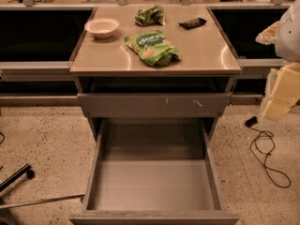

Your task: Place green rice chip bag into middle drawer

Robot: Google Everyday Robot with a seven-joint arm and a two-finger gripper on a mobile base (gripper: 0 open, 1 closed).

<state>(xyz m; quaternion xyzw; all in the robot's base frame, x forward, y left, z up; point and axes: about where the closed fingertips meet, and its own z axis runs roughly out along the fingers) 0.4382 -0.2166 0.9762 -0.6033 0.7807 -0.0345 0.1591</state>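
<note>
The green rice chip bag (152,47) was seen lying flat and crumpled on the cabinet top (201,50), near the front edge and a little right of centre, with a white bowl (102,27) to its left, a balled-up green bag (150,15) behind it and a small black wrapper (192,23) further back on the right, all apart from it. Directly below, the middle drawer (152,182) was found pulled fully out, its flat floor bare, under the closed drawer front (140,104) above. The gripper (268,33) was caught at the far right edge of the view, off the side of the cabinet and well apart from the bag; whether it was open or closed could not be told, and the bag was plainly not in it. The bag was judged light, soft and crinkly, likely slippery on its foil skin and liable to slide on the smooth top if pushed. A pinch across a raised crumpled fold near the bunched right end was judged safest, taken gently so the chips would not be crushed.
</note>
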